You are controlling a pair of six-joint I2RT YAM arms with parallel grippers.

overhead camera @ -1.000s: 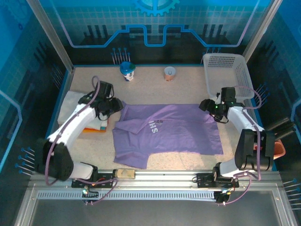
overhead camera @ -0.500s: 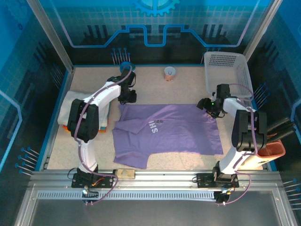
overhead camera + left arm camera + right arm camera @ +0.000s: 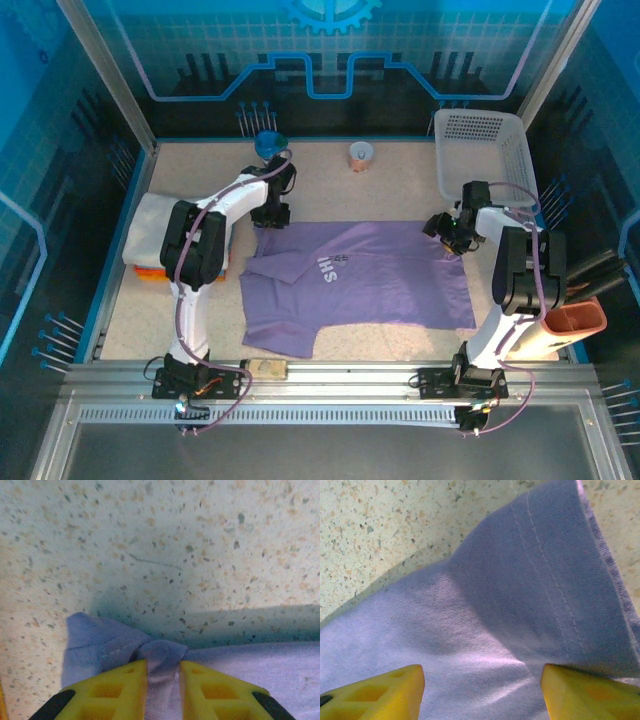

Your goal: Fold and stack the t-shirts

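Left end effector (image 3: pixel 162 666) has its yellow fingers (image 3: pixel 120 690) drawn nearly together, closing around a bunched fold of the lavender t-shirt (image 3: pixel 370 280) at the shirt's far left corner. Right end effector (image 3: pixel 482 680) sits over the far right corner with its fingers spread wide. The stitched hem lies between them and is not clamped.

From the top view, the lavender t-shirt lies spread across the middle of the speckled tabletop (image 3: pixel 400 185), its white chest print facing up and one sleeve reaching toward the near edge. At the tabletop's left side a folded white t-shirt (image 3: pixel 155 225) rests on an orange t-shirt (image 3: pixel 150 272), of which just a folded edge shows. A white lattice basket (image 3: pixel 480 150) stands in the far right corner, and a blue cup (image 3: pixel 268 143) and a smaller cup (image 3: pixel 361 153) stand along the far edge.
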